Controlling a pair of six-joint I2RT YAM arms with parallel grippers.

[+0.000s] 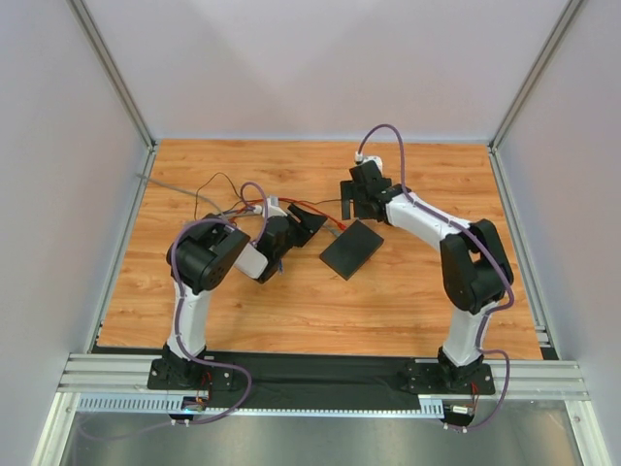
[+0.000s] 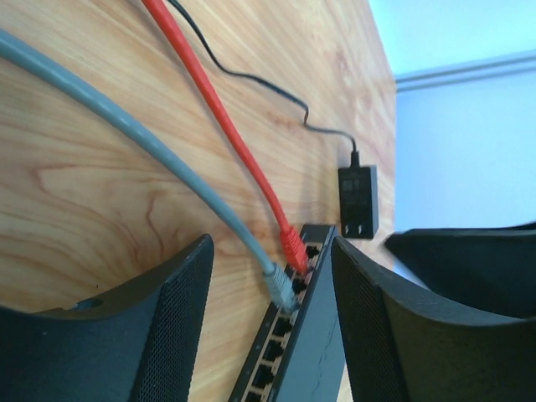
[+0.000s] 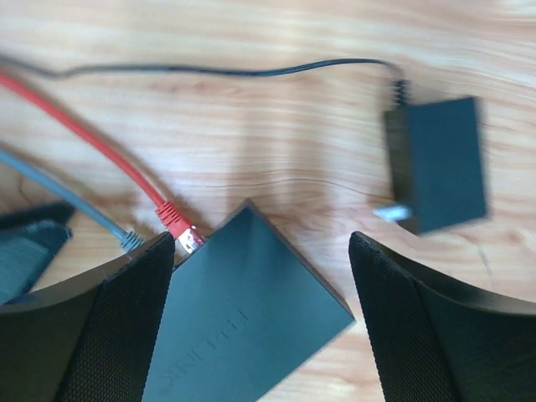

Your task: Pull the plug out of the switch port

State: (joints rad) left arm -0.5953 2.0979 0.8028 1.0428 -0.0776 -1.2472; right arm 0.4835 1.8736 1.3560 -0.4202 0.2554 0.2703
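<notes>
The flat black switch [image 1: 352,249] lies on the wooden table, its port edge facing left. A red plug [image 2: 295,249] and a grey plug [image 2: 281,290] sit in neighbouring ports of the switch [image 2: 316,352]. My left gripper [image 2: 272,247] is open, its jaws standing either side of the port edge and both plugs, touching neither. My right gripper [image 3: 261,247] is open above the switch [image 3: 243,310], with the red plug [image 3: 177,226] and grey plug [image 3: 130,241] by its left finger. In the top view the left gripper [image 1: 309,221] and right gripper [image 1: 364,199] flank the switch's far side.
A small black power adapter [image 3: 440,163] with a thin black lead lies beyond the switch, and also shows in the left wrist view [image 2: 358,201]. Red, grey and black cables [image 1: 218,199] trail left across the table. White walls enclose the workspace.
</notes>
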